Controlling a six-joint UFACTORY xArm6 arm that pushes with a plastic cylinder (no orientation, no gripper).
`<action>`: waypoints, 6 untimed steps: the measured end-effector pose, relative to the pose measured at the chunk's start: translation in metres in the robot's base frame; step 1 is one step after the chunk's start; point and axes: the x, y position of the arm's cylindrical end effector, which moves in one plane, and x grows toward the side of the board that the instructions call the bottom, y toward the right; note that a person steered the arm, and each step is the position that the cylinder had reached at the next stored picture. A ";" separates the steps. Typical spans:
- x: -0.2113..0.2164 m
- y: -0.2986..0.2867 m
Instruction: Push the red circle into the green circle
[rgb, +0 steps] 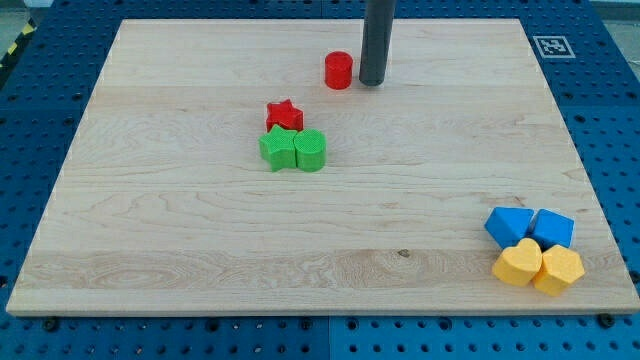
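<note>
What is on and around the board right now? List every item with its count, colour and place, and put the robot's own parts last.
red circle: 1, red, near the view's top centre, just left of my tip
red star: 1, red, left of centre, touching the top of the green pair
green star: 1, green, left of centre, against the green circle's left side
green circle: 1, green, left of centre, below the red circle
blue blocks: 2, blue, bottom right corner, side by side
yellow blocks: 2, yellow, bottom right corner, right below the blue ones; the left one looks heart-shaped
wooden board: 1, light wood, fills the view
blue pegboard: 1, blue, around the board
marker tag: 1, black and white, board's top right corner
my tip: 1, dark rod, just right of the red circle
</note>
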 end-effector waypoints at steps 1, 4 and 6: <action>-0.009 0.000; -0.002 -0.032; -0.034 -0.045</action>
